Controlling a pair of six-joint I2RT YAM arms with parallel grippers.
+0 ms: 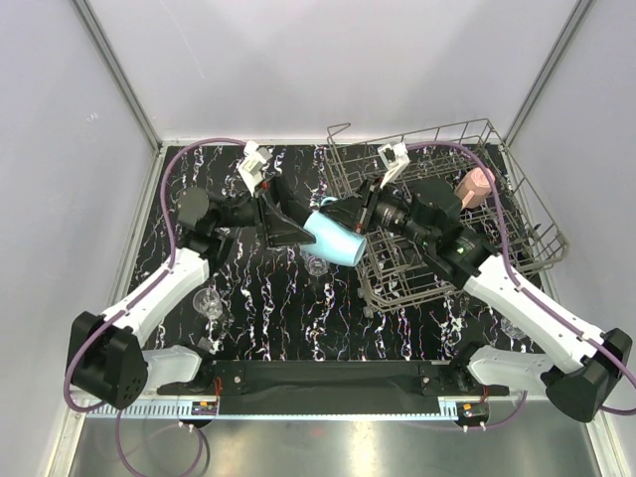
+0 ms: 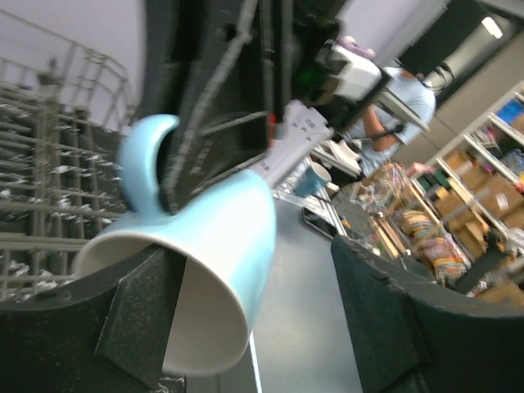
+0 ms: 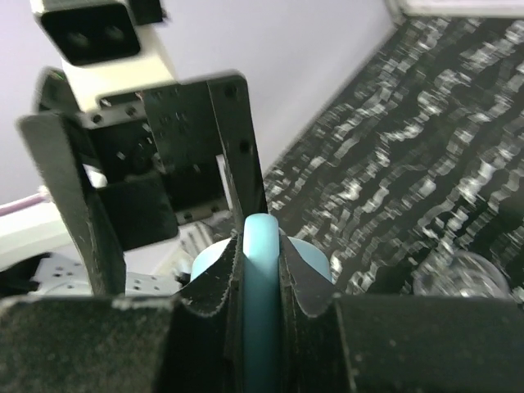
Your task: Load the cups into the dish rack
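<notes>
A light blue mug (image 1: pixel 336 238) hangs in the air between both grippers, left of the grey wire dish rack (image 1: pixel 497 149). My right gripper (image 1: pixel 360 214) is shut on its handle; the right wrist view shows the handle (image 3: pixel 260 270) pinched between both fingers. My left gripper (image 1: pixel 303 231) is open: in the left wrist view the mug (image 2: pixel 221 237) has its rim over one finger (image 2: pixel 139 319), and the other finger (image 2: pixel 385 311) stands well clear. A pink mug (image 1: pixel 477 187) sits in the rack. A clear glass (image 1: pixel 316 264) stands on the table under the blue mug.
The table top (image 1: pixel 288 318) is black marble-patterned. More clear glasses stand at the left (image 1: pixel 209 303) and near the right arm (image 1: pixel 514 328). White walls enclose the table. The rack also shows in the left wrist view (image 2: pixel 49 164).
</notes>
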